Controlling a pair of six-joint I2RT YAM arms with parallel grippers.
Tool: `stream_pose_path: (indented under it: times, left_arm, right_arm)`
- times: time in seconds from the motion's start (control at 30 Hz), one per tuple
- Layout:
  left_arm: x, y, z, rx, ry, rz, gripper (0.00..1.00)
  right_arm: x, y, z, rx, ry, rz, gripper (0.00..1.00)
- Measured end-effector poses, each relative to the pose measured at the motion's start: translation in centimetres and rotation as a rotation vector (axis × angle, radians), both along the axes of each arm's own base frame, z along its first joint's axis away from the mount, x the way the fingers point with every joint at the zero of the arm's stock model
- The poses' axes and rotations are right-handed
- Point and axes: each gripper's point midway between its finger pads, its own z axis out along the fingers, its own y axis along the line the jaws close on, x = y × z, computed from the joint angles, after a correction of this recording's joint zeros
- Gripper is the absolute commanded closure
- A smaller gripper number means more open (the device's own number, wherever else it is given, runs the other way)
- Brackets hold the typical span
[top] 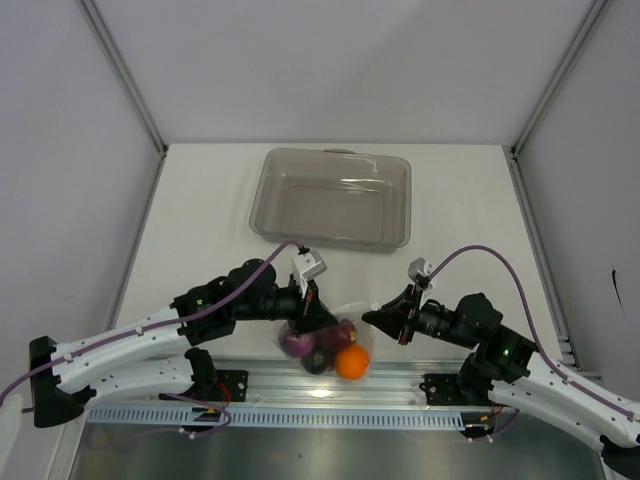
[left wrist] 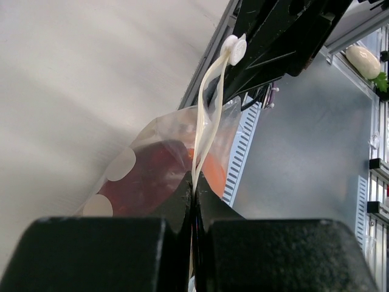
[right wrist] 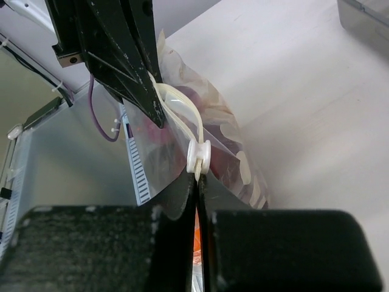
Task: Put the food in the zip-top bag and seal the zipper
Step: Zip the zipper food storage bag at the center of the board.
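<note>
Now left pincer (top: 313, 306) and right pincer (top: 372, 317) each clamp the zipper (right wrist: 180, 109) of the zip-top bag (top: 352, 312), food (top: 352, 363) inside, on the tabletop (top: 200, 220) nearer than the tray (top: 268, 195).

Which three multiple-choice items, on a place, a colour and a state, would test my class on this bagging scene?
1. The food is: A in the tray; B in the zip-top bag; C out of view.
2. The bagged fruit lowest in the top view is: A orange; B green; C blue.
3. The left tool is: A wide open; B out of view; C shut on the zipper.
Key: 1B, fruit shows through the clear bag, tray empty; 2A, plainly orange; 3C, its fingers pinch the white strip.
</note>
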Motion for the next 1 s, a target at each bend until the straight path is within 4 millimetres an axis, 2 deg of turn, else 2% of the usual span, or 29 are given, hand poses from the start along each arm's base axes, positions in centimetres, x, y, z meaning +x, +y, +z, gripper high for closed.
stream_pose_path:
  times: [0.07,0.1,0.2,0.3,0.37,0.53,0.63,0.7,0.77,0.83,0.97,1.0]
  left_arm:
    - [0.1,0.0,0.0,0.000,0.000,0.002,0.97]
    - [0.1,0.0,0.0,0.000,0.000,0.002,0.77]
    - [0.2,0.1,0.2,-0.006,-0.018,0.002,0.30]
    - [0.5,0.2,0.7,-0.020,-0.045,0.007,0.16]
    - [0.5,0.3,1.3,-0.036,-0.071,0.003,0.11]
    - [1.1,-0.4,4.4,-0.119,-0.165,-0.011,0.12]
    - [1.5,-1.5,6.7,-0.180,-0.224,-0.028,0.17]
    - [1.8,-2.6,7.8,-0.207,-0.245,-0.046,0.24]
    - [2.1,-3.8,8.2,-0.216,-0.259,-0.069,0.35]
    - [2.2,-4.5,8.1,-0.217,-0.259,-0.085,0.39]
    - [2.1,-5.4,7.5,-0.210,-0.247,-0.121,0.60]
    - [2.0,-5.5,7.4,-0.206,-0.242,-0.127,0.60]
  right_arm:
    - [0.0,0.0,0.0,0.000,0.004,0.005,1.00]
    - [0.1,0.0,-0.1,-0.001,0.005,0.007,1.00]
    - [0.1,0.0,-0.1,-0.002,0.012,0.011,1.00]
    - [0.0,0.0,-0.1,-0.003,0.031,0.018,1.00]
    - [-0.1,0.1,-0.1,-0.008,0.046,0.026,1.00]
    - [-0.9,0.7,0.9,-0.029,0.088,0.082,1.00]
    - [-1.3,1.0,1.1,-0.045,0.105,0.118,1.00]
    - [-1.5,1.2,1.3,-0.056,0.116,0.134,1.00]
    - [-1.7,1.4,1.7,-0.059,0.123,0.147,1.00]
    - [-1.8,1.5,1.7,-0.063,0.138,0.154,1.00]
    - [-2.1,1.5,1.7,-0.061,0.156,0.166,1.00]
    - [-2.2,1.5,1.8,-0.061,0.161,0.166,1.00]
